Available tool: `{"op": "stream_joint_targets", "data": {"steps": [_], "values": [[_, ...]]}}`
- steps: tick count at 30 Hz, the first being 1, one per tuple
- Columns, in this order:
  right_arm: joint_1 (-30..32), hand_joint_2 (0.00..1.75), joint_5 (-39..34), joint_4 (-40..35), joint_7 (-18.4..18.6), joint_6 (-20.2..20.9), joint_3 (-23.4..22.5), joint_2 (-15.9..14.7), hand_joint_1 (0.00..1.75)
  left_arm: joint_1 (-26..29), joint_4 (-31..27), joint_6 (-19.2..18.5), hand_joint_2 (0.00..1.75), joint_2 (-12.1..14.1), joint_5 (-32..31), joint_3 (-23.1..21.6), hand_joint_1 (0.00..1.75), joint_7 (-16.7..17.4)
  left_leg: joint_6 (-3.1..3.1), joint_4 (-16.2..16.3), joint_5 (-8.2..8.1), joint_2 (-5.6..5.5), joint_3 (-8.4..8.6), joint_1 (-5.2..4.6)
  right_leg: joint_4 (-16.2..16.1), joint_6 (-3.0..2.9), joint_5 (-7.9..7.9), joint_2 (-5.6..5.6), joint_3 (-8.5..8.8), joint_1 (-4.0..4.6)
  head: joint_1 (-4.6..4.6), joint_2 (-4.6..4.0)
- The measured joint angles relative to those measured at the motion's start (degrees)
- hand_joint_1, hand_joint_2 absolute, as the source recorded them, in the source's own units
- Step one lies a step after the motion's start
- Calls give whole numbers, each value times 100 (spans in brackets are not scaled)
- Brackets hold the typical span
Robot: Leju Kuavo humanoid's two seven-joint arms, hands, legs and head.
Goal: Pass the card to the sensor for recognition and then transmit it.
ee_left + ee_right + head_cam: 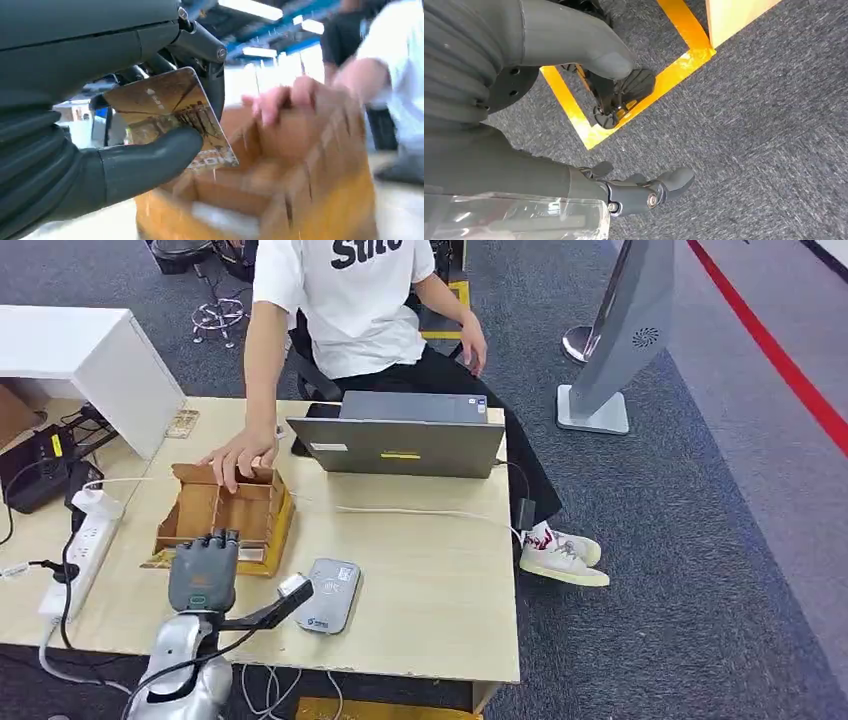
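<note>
Grey carpet runs under a pale wooden surface (440,590), and the robot stands at its near edge. Nearest in the head view, the left hand (203,570) hovers over the surface's near left part, fingers pointing toward twelve o'clock; the left wrist view shows its thick thumb (150,162) and darker fingers clamped on a thin brown printed card (170,117), pinched by one end so that its long axis juts out past the thumb. Just beside that hand, at about three o'clock from it, lies the flat grey rounded card sensor (326,595), face up on the surface and apart from the hand. That is the relation the coming move seems to turn on: the card must travel sideways to three o'clock and come down flat over the sensor, and the left hand is by far the nearer. At twelve o'clock from the hand stands an open brown wooden compartment box (228,512), and a seated person's hand (238,456) rests on its far rim. Farther back sits a grey laptop (400,440). The right hand (644,192) hangs over the carpet floor, fingers loosely apart and holding nothing.
</note>
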Motion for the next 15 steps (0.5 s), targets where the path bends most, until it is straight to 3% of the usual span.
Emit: {"op": "stream_joint_targets", "data": {"steps": [5,9,11,15], "values": [[10,175,2,2,0,0,-55,0,0,-88,-1005,-171,175,-20,199,-17,175,0,2,0,2,0,0,0,0,0,2,0,0,0,0,0],[11,175,11,2,-27,0,-83,0,0,-324,-1479,-326,175,-9,236,-17,175,68,1,0,5,0,0,0,0,2,6,0,3,0,0,0],[-27,175,96,-33,-315,0,-81,7,0,-436,-1691,-195,175,13,201,-17,175,83,2,0,11,2,-5,0,2,2,14,3,0,1,-4,0],[-406,175,31,-129,-98,2,-85,11,0,-792,-2297,-735,175,55,173,-17,175,254,-1,-1,20,4,-6,0,2,-2,24,5,-4,0,-2,0]]}}
